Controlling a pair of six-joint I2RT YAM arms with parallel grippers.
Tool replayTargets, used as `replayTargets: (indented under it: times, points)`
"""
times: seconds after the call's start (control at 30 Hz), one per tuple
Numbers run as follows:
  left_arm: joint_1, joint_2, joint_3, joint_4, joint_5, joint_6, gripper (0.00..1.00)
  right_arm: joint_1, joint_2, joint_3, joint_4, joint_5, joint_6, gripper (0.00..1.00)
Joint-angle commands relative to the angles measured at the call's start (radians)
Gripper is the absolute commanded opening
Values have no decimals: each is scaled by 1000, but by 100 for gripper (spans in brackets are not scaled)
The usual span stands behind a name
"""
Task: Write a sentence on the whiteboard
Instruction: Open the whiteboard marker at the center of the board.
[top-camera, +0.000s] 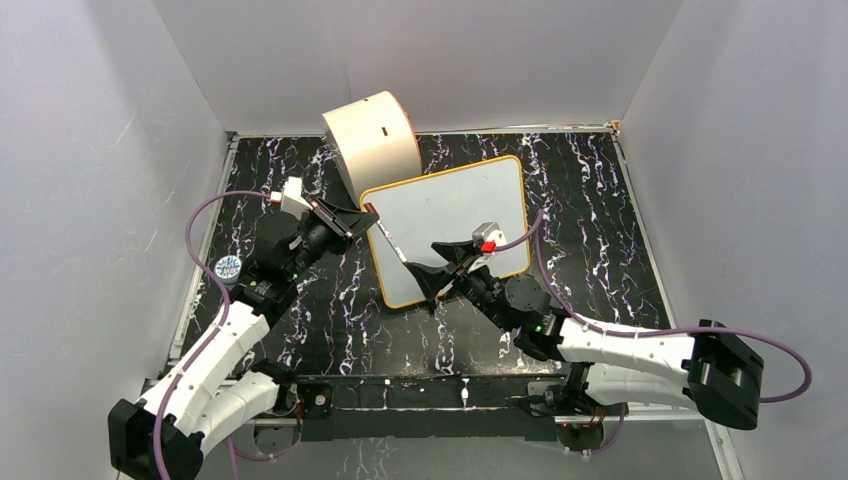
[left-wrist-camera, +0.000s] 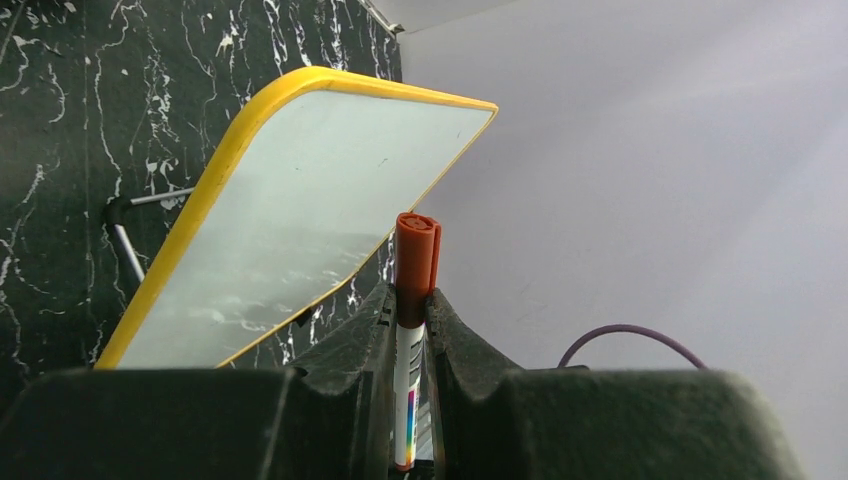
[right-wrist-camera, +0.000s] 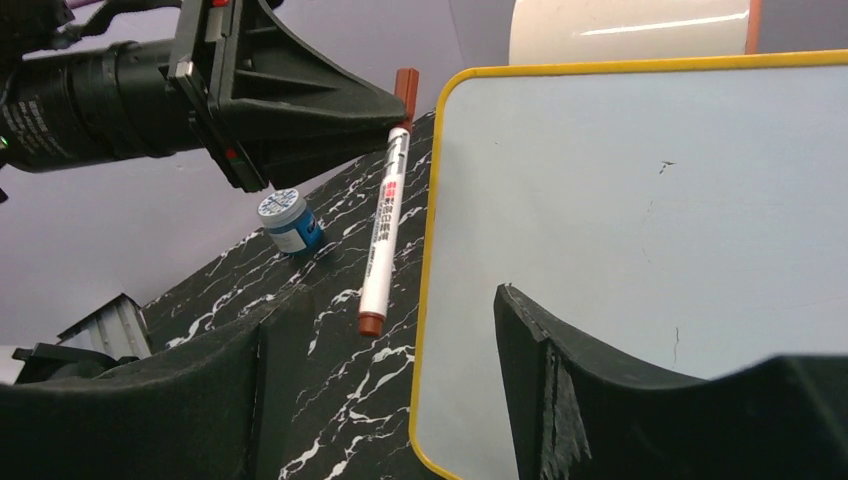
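The whiteboard (top-camera: 455, 210) lies on the black marbled table, white face with an orange-tan rim; it also shows in the left wrist view (left-wrist-camera: 300, 200) and the right wrist view (right-wrist-camera: 640, 200). No lettering shows on it. My left gripper (top-camera: 352, 220) is shut on a white marker (top-camera: 388, 238) with a red-brown cap (left-wrist-camera: 416, 250), held by its cap end beside the board's left edge (right-wrist-camera: 383, 230). My right gripper (top-camera: 436, 278) is open and empty at the board's near left corner; it is up in the air, its fingers (right-wrist-camera: 560, 370) facing the marker's free end.
A cream cylinder drum (top-camera: 372, 140) lies on its side behind the board's far left corner. A small blue-lidded jar (top-camera: 228, 268) stands at the table's left edge, also in the right wrist view (right-wrist-camera: 290, 222). Grey walls close in three sides.
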Motion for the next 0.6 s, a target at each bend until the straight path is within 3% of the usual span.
replayTargets:
  times: [0.0, 0.57]
  points:
    - [-35, 3, -30, 80, -70, -81, 0, -2, 33, 41, 167, 35, 37, 72]
    - [-114, 56, -45, 150, -93, -216, 0, -25, 144, 97, 225, 37, 55, 51]
